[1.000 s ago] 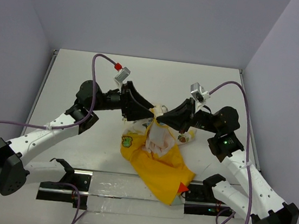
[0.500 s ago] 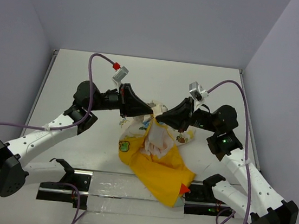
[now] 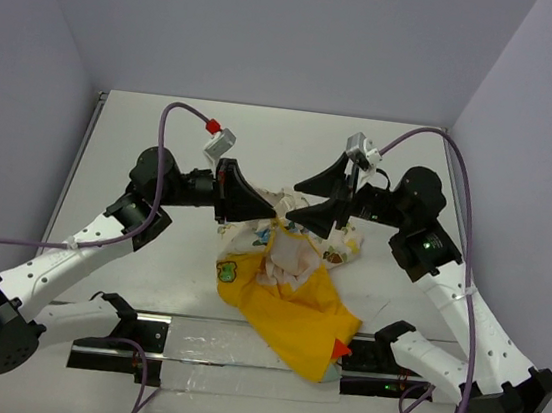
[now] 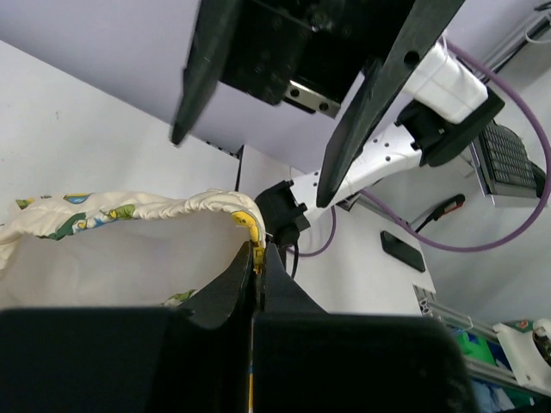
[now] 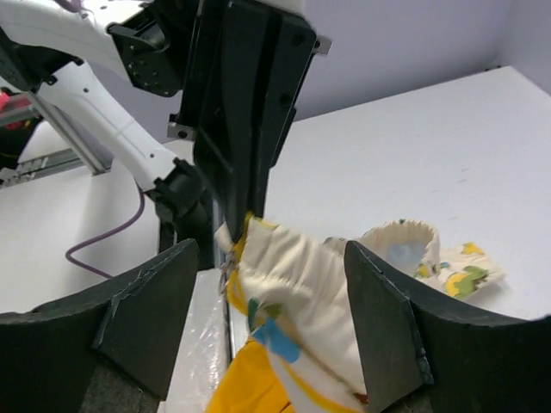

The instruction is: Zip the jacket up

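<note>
Fingers of the left gripper are pinched shut on the jacket edge mid-frame, right gripper is spread empty; zipping is judged not yet begun.

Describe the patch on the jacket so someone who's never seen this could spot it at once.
On the white table, a yellow jacket lies crumpled near the middle. The patch sits at its left edge: a small green badge on plain yellow, unlike the cartoon-printed cream cloth beside it.
</note>
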{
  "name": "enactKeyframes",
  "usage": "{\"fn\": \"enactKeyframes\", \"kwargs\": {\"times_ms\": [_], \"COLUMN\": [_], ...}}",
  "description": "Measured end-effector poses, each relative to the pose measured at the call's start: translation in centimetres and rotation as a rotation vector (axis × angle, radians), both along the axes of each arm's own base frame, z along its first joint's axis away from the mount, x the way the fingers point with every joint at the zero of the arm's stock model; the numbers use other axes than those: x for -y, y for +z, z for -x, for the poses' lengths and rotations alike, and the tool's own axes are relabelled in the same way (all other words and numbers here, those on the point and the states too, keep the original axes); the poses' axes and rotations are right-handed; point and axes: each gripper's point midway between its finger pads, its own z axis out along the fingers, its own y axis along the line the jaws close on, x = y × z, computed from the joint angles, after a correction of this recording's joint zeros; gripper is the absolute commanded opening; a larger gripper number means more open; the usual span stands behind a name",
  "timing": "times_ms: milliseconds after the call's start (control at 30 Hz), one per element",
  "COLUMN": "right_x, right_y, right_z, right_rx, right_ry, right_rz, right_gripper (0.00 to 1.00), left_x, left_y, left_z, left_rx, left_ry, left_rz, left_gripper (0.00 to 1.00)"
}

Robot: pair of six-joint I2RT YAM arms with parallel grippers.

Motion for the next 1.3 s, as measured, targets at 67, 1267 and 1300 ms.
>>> {"fn": "enactKeyframes", "kwargs": {"times_ms": [67, 1267, 1300], "right_x": [-0.2, -1.7, -1.7], "right_y": [0.5, -2.9, -3.0], "right_z": [-0.5, 1.1, 1.2], "right_rx": [0.016, -0.030, -0.031], "right_ry": [0.005, 0.202, 0.205], "right_rz": [0.018, 0.175, 0.176], "right_gripper": [0.78, 0.35, 0.32], "left_x": [0.0, 0.8, 0.8], "left_y": [-0.1, -0.7, -0.7], "left_z": [0.2, -0.1, -0.1], "left_rx": [0.005, 0.021, 0.020], "left_ry": [-0.017, -0.078, -0.077], "left_rz": [-0.011, -0.075, -0.075], "left_gripper": [0.00, 0.00, 0.00]}}
